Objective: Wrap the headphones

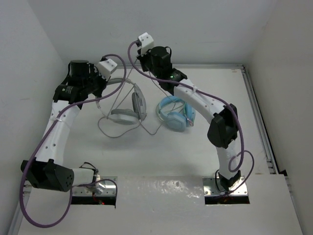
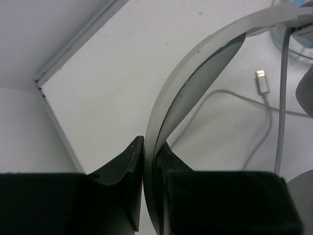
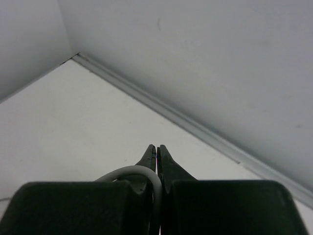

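The white and light-grey headphones [image 1: 136,104] hang above the table at back centre, ear cups down. My left gripper [image 1: 101,92] is shut on their curved headband [image 2: 195,73], which runs between the jaws in the left wrist view [image 2: 149,142]. The thin grey cable [image 1: 117,95] rises from loops on the table to my right gripper [image 1: 141,62], held high near the back wall. In the right wrist view that gripper [image 3: 157,147] is shut on a bend of the cable [image 3: 142,172]. The cable's plug [image 2: 262,81] lies on the table.
Light blue headphones [image 1: 173,115] lie on the table just right of the white pair, under the right arm. Loose cable loops [image 1: 105,131] lie in front of the headphones. White walls close the left, back and right sides, with a rail [image 1: 257,107] along the right.
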{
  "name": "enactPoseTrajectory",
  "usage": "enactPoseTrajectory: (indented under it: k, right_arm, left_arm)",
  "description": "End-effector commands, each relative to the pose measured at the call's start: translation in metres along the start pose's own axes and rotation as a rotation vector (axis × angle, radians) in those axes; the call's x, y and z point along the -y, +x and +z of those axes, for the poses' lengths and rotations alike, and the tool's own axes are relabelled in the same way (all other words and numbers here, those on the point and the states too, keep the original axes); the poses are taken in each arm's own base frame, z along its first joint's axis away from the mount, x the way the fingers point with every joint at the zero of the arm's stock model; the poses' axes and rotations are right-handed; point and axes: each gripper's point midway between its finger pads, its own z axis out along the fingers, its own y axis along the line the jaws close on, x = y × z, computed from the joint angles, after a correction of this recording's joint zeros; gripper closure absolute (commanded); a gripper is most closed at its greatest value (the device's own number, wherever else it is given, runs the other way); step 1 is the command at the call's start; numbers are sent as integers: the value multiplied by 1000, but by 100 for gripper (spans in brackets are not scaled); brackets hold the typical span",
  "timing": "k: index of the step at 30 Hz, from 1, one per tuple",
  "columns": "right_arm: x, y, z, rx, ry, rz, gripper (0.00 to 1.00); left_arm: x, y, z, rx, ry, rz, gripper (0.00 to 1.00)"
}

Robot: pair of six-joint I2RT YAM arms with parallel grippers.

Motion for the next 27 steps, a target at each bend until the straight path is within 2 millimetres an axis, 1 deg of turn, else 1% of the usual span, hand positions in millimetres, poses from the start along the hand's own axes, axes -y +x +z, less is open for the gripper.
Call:
enactPoseTrajectory:
  k: [1, 2, 3, 4, 5, 6, 7, 8, 9, 10, 11, 12, 13, 14, 15, 16, 17, 18, 20, 21, 22, 23, 24, 26, 27]
  right_arm:
    - [60, -25, 12, 123, 86, 237, 100]
    - [49, -15, 15, 116, 11, 251, 100]
    - [44, -15, 16, 147, -27, 268, 100]
    - [31, 15, 16, 106, -71, 265, 100]
    - [9, 19, 10, 116, -189, 264, 100]
    - [-7, 23, 6, 131, -266, 276, 100]
    - [-24, 36, -1, 169, -347, 324, 96]
    - [-49, 40, -14, 196, -488, 341, 93]
    - [-61, 39, -20, 233, -538, 374, 90]
    - [-71, 37, -29, 297, -583, 439, 86]
    - [-78, 39, -32, 310, -608, 464, 84]
    - [-92, 49, -31, 299, -639, 503, 78]
    - [-99, 49, -30, 317, -652, 505, 69]
    - [-106, 54, -26, 304, -658, 510, 60]
    - [-121, 72, -19, 264, -658, 512, 56]
    - [-128, 75, -12, 240, -654, 504, 51]
    - [-135, 83, -8, 220, -650, 495, 44]
    - [-147, 103, -2, 173, -641, 467, 41]
    - [-153, 115, 3, 148, -601, 446, 35]
    - [-158, 124, 3, 137, -591, 432, 34]
    - [-160, 138, 4, 112, -573, 435, 33]
    - [-161, 146, 4, 97, -569, 444, 33]
    - [-167, 152, 3, 80, -574, 464, 32]
    - [-174, 168, 0, 56, -580, 474, 31]
    - [-178, 172, -2, 49, -573, 471, 32]
  left_arm:
    - [20, -16, -35, 27, 90, -82, 100]
    - [19, -22, -39, 39, 79, -146, 100]
    - [12, -37, -49, 75, 53, -171, 100]
    - [8, -46, -54, 98, 42, -195, 100]
    - [8, -54, -59, 118, 39, -249, 100]
    - [8, -63, -62, 145, 52, -271, 100]
    - [4, -80, -73, 192, 44, -284, 100]
    - [2, -88, -78, 216, 44, -332, 100]
    - [0, -99, -82, 246, 44, -348, 100]
    - [-7, -116, -95, 300, 24, -350, 100]
    - [-11, -125, -101, 329, 18, -368, 100]
    - [-14, -135, -104, 356, 17, -371, 100]
    - [-19, -152, -120, 412, 9, -362, 100]
    - [-19, -159, -124, 431, 19, -373, 100]
    - [-19, -166, -123, 443, 39, -381, 100]
    - [-21, -180, -136, 487, 44, -392, 100]
    - [-22, -185, -139, 501, 46, -401, 100]
    - [-27, -193, -142, 524, 38, -408, 100]
    - [-33, -200, -145, 551, 22, -435, 100]
    - [-41, -204, -146, 568, -16, -445, 100]
    - [-48, -210, -152, 590, -41, -448, 100]
    - [-52, -214, -155, 605, -59, -457, 100]
    - [-62, -220, -160, 630, -99, -458, 100]
    - [-68, -228, -165, 658, -113, -501, 100]
    - [-74, -234, -167, 676, -126, -507, 100]
